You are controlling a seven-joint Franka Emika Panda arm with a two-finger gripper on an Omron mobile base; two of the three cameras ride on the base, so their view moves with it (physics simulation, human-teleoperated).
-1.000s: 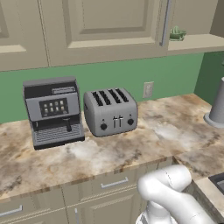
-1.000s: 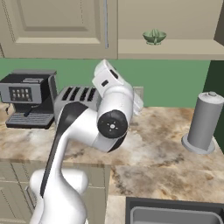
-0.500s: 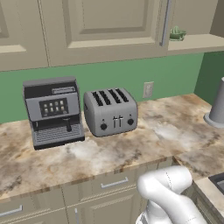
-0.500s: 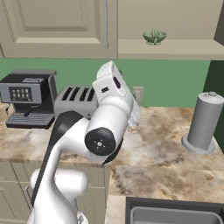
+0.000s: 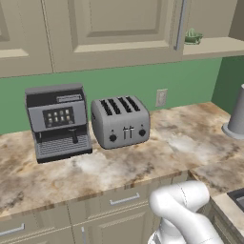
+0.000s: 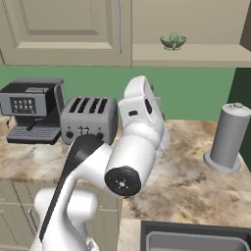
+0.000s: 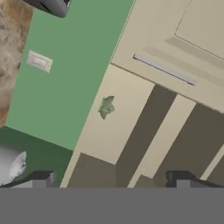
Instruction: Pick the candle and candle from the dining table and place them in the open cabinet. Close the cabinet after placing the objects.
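The end effector (image 7: pixel 109 179) stands with its two dark tips spread wide and nothing between them, and the hand is rolled so that it looks up past the green wall at the cabinet (image 7: pixel 192 35), whose long grey bar handle (image 7: pixel 164 69) runs across the hand view. Just beyond the door's edge lies the open shelf (image 6: pixel 186 49) with a small green bowl (image 6: pixel 173 41) on it. Below, the marbled surface (image 5: pixel 157 157) carries a coffee machine (image 5: pixel 58 121), a toaster (image 5: pixel 120 120) and, off to the right, a grey cylinder on a round foot (image 6: pixel 227 137); a wall socket (image 5: pixel 161 97) sits behind the toaster. I can find neither candle anywhere here, not on this surface, not on the shelf, so where they are I cannot say. Nor can I tell whether the job is at its start or its end: the cabinet is shut, nothing is held, and the arm (image 6: pixel 132 147) is merely folded up in front of the wall units. The next move, I'd think, hangs on that: if the candles are still to be moved, it calls for finding them and bringing the empty hand over the first; if the job is done, for no more than keeping the empty hand clear of the shut cabinet.
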